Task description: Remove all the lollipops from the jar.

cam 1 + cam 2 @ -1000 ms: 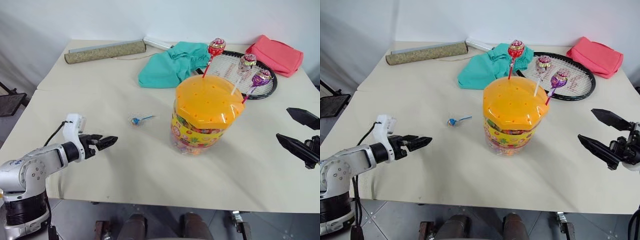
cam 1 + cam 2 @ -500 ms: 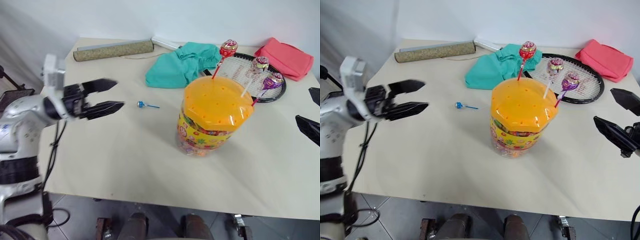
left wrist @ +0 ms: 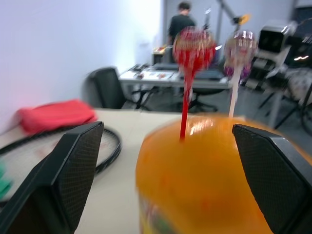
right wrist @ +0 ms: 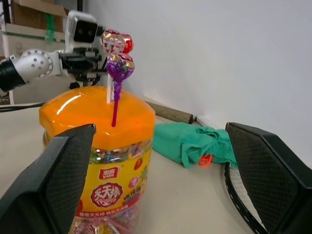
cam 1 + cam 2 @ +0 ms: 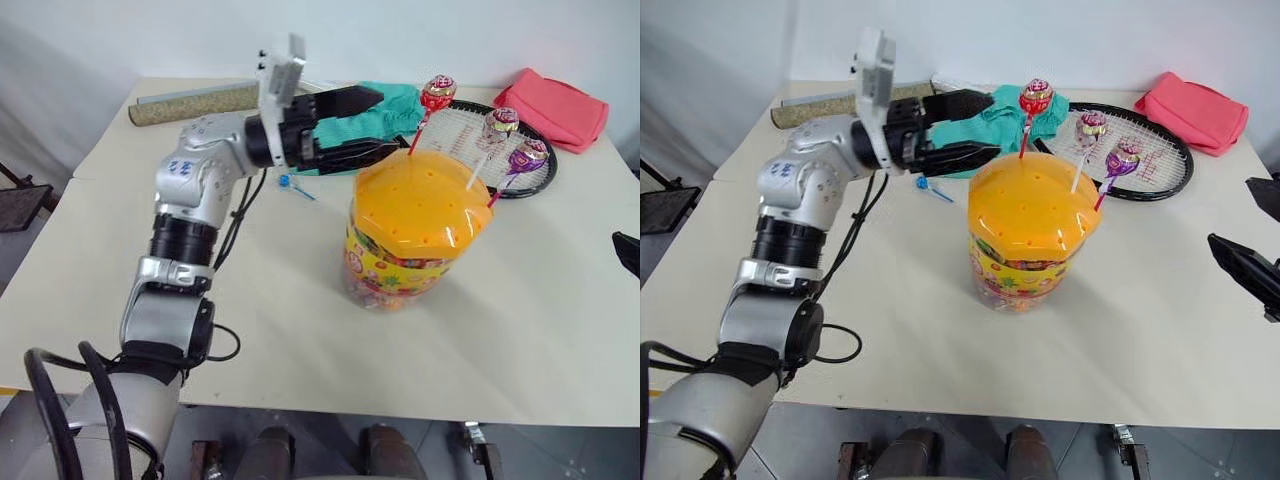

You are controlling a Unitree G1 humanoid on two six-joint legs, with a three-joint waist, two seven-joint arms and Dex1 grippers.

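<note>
Left eye view: the left end effector is being held spread and empty beside the red lollipop that is standing in the jar.

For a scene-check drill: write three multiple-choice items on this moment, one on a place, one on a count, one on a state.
1. Where is the blue lollipop?
A. on the table
B. in the lid
C. on the racket

2. How many lollipops stand in the jar?
A. one
B. three
C. five

3. The left end effector is:
A. shut on a stick
B. open, holding nothing
C. resting on the table

Key: 1 A, it lies flat beside the jar. 2 B, red, gold, purple. 3 B, fingers spread beside the red one.
</note>
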